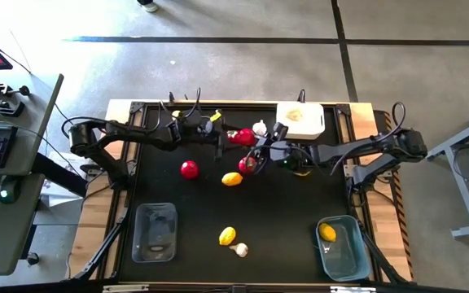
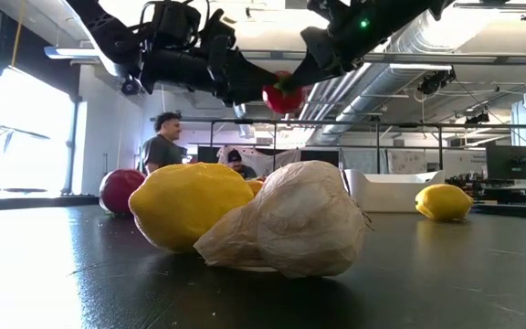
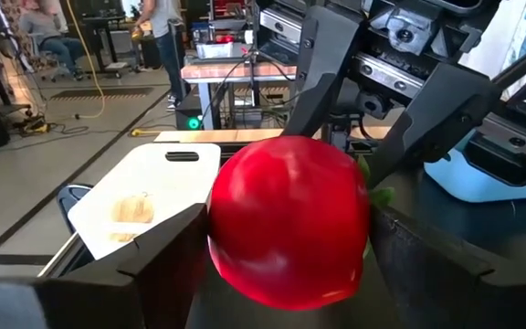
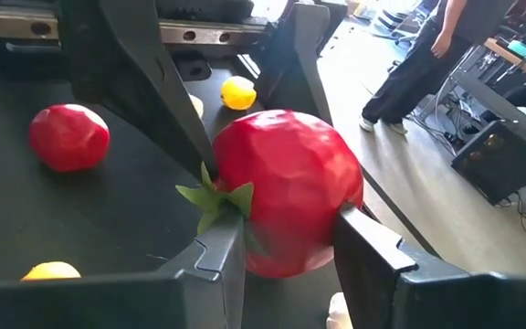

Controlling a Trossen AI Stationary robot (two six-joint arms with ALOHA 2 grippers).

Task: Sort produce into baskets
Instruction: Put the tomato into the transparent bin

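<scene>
**Mid-air handover of one red piece, both grippers on it**

Step in hand, as a judgement: an arm-to-arm pass. The round red toy tomato with a green stem [image 2: 284, 96] hangs clear of the black table, just beside the opaque white rounded tub [image 1: 301, 120], on the side toward the left arm. The left gripper [image 3: 281, 251] is pinching it. In the left wrist view the red body fills the gap btwn its fingers. The right gripper [image 4: 290, 239] is clamped on the same piece, fingers against both flanks and the stem poking out beside one finger. Which arm is giver and which is taker can't be told.

Other pieces, placed relative to the white tub:
- A 2nd red piece [image 1: 189, 169] lies on the table, well apart from the tub.
- An oval yellow piece [image 1: 231, 179] lies near that 2nd red piece.
- The translucent blue-grey tub [image 1: 351, 262] sits far off at the opposite table edge w/ one yellow piece [image 1: 327, 233] in it.
- The clear plastic tub [image 1: 155, 232] sits equally far off, on the left arm's side.

Next move calls for one gripper to let go while the other keeps its squeeze. If both let go, the piece drops. The holder then carries it to a tub. Prob. the clear one, since yellow is already in the blue-grey one.
</scene>
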